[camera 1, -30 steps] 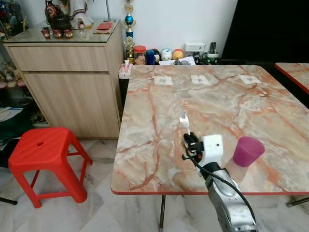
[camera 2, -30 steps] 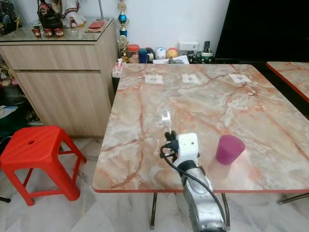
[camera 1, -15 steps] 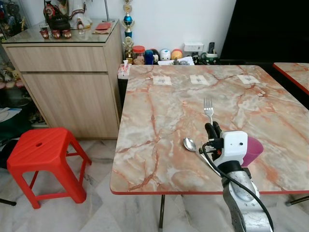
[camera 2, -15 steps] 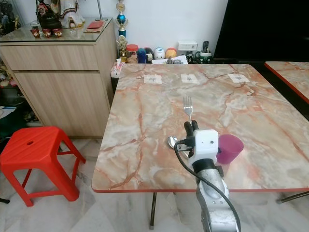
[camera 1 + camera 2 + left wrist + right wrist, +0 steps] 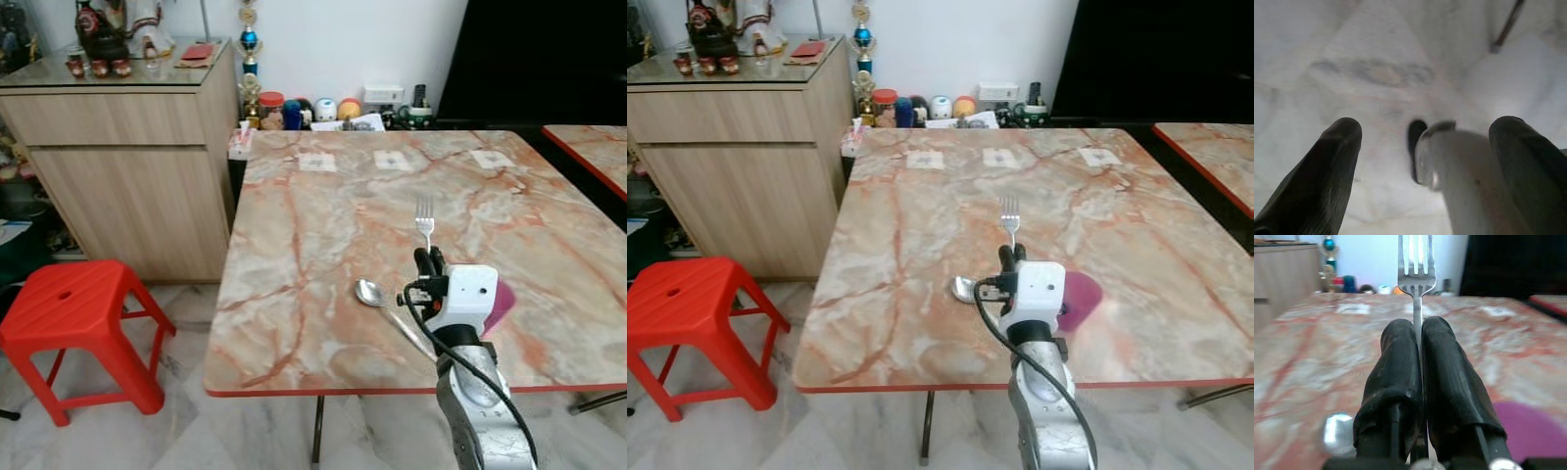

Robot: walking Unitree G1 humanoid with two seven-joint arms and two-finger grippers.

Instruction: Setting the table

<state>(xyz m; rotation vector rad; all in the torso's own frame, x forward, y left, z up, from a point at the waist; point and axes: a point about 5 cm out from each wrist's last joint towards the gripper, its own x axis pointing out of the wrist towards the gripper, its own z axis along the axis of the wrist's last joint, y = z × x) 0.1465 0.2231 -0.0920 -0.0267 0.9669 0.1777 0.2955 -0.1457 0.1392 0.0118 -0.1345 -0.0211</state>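
Fork (image 5: pixel 424 217) clamped upright in right gripper (image 5: pixel 427 262) above the marble table (image 5: pixel 323 245).
Purple cup (image 5: pixel 1078 297) sits half hidden behind its wrist; spoon (image 5: pixel 372 294) handle partly covered; left gripper (image 5: pixel 1425 161) fingers apart.

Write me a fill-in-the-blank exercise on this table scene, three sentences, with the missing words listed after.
1. The right claw is shut on a ____, its tines pointing up.
2. On the marble table, to the robot's left of that claw, lies a ____.
3. The cup just to the right of the claw's white wrist housing is ____ in colour.

Missing words: fork; spoon; purple
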